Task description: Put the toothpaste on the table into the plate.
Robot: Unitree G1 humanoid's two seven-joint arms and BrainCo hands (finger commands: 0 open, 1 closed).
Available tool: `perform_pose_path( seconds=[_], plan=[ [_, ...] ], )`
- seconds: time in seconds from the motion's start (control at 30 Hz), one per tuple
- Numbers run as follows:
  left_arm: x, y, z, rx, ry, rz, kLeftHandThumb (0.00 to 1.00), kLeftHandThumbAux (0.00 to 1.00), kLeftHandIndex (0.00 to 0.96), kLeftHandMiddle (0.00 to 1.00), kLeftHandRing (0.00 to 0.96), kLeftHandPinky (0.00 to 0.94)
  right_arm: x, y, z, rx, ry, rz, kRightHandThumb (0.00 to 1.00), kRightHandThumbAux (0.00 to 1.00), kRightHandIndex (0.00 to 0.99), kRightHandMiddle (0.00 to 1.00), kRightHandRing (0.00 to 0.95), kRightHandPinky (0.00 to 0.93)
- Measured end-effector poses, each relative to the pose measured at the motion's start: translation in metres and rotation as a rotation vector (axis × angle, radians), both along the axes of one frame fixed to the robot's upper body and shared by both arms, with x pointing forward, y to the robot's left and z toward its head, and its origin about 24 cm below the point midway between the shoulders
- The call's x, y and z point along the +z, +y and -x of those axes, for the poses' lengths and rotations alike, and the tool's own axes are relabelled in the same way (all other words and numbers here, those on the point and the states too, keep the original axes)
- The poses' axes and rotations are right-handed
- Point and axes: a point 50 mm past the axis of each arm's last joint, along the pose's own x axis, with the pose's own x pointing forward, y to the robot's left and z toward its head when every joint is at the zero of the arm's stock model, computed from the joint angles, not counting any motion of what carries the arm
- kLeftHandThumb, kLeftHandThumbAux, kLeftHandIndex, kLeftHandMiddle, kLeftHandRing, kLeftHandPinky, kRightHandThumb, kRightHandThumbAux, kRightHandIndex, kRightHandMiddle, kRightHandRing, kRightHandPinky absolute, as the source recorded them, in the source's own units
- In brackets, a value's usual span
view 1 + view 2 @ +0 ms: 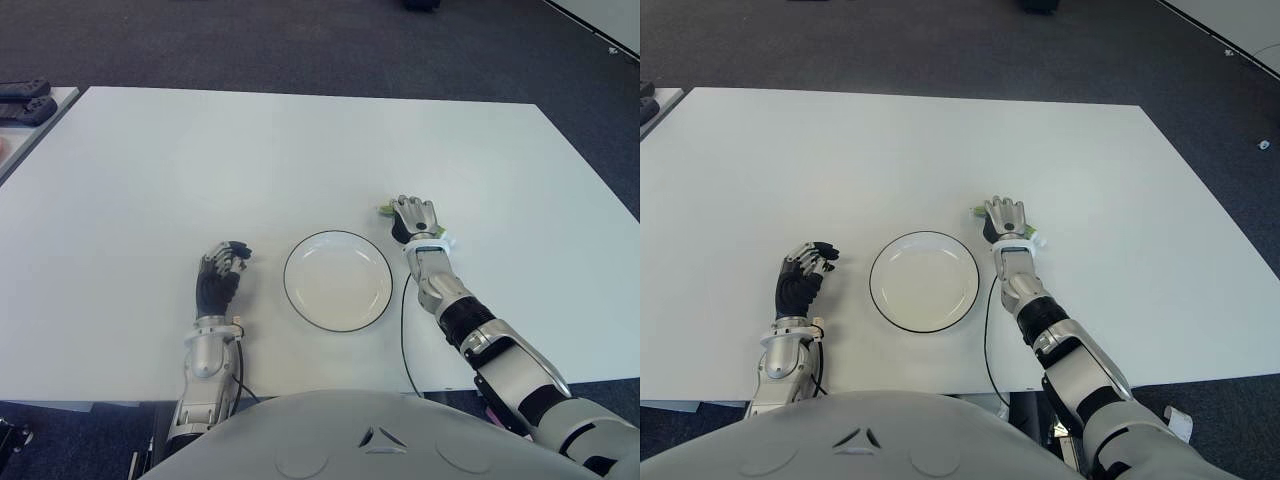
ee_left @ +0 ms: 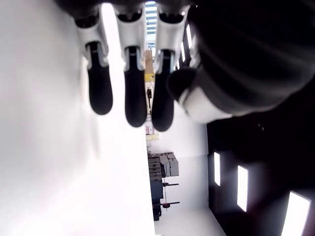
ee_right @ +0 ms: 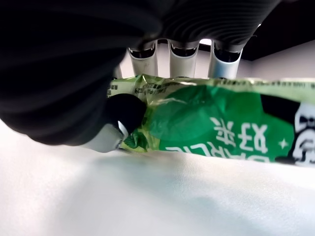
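Grasping: right hand (image 1: 414,218) closed round toothpaste (image 3: 221,125) lying on table (image 1: 250,160) beside plate (image 1: 337,280); firm grip advised before lifting. Left hand (image 1: 220,275) idle, curled, empty.

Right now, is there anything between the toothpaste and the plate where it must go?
Nothing visible. The right hand has its fingers around the toothpaste, just beyond the plate on its right side. Only bare table lies between them.
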Motion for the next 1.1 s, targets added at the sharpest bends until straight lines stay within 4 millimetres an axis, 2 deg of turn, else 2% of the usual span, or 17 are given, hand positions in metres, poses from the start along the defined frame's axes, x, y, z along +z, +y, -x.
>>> perform_pose_path(
  seconds=[0.6,0.9,1.1],
  plan=[
    [0.002,0.0,-0.002,0.002,0.004,-0.001,0.715,0.722,0.425,0.46,0.436,0.442,0.005,-0.009,0.004,0.006,-0.105,-0.167,0.847,0.681,0.399,0.556,0.861,0.875],
    [0.002,0.001,-0.002,0.003,0.003,-0.001,0.716,0.722,0.425,0.46,0.435,0.432,0.008,-0.011,0.018,0.053,-0.21,-0.268,0.846,0.681,0.398,0.55,0.864,0.866],
    [0.003,0.001,-0.003,0.002,-0.001,-0.002,0.716,0.722,0.425,0.458,0.433,0.432,0.028,-0.001,0.029,0.155,-0.332,-0.365,0.845,0.682,0.396,0.548,0.861,0.865]
  ],
)
